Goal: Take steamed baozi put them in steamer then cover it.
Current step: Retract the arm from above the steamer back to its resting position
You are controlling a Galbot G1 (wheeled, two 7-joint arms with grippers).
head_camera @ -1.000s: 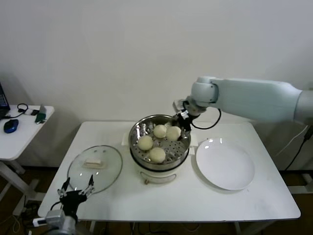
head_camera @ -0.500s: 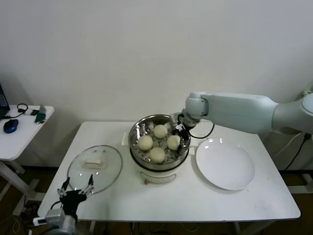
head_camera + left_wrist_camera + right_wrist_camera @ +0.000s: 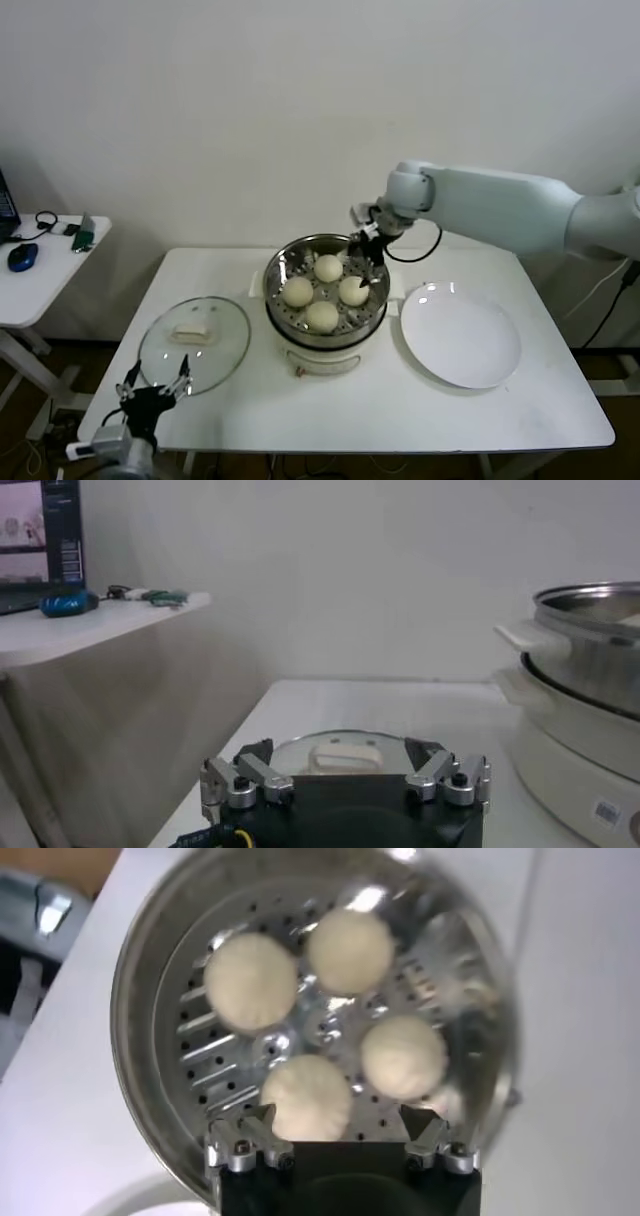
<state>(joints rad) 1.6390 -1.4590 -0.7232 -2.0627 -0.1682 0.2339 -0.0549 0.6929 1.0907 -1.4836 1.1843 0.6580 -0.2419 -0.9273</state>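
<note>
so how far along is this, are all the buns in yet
Done: all four buns sit on the steamer tray, and the plate is bare. In hand: nothing; the right claw hangs open over the steamer's rim. Left: the lid lies on the table, near the open left claw.

I log the table (image 3: pixel 350 410) with the steamer (image 3: pixel 326 330) at centre. In its tray sit four baozi (image 3: pixel 322 316), at 12, 3, 6 and 9 o'clock. The cover (image 3: pixel 194 345) lies flat at the steamer's 9 o'clock; a plate (image 3: pixel 460 337) lies at 3 o'clock. A side table (image 3: pixel 40 265) stands well apart at far 9 o'clock.
</note>
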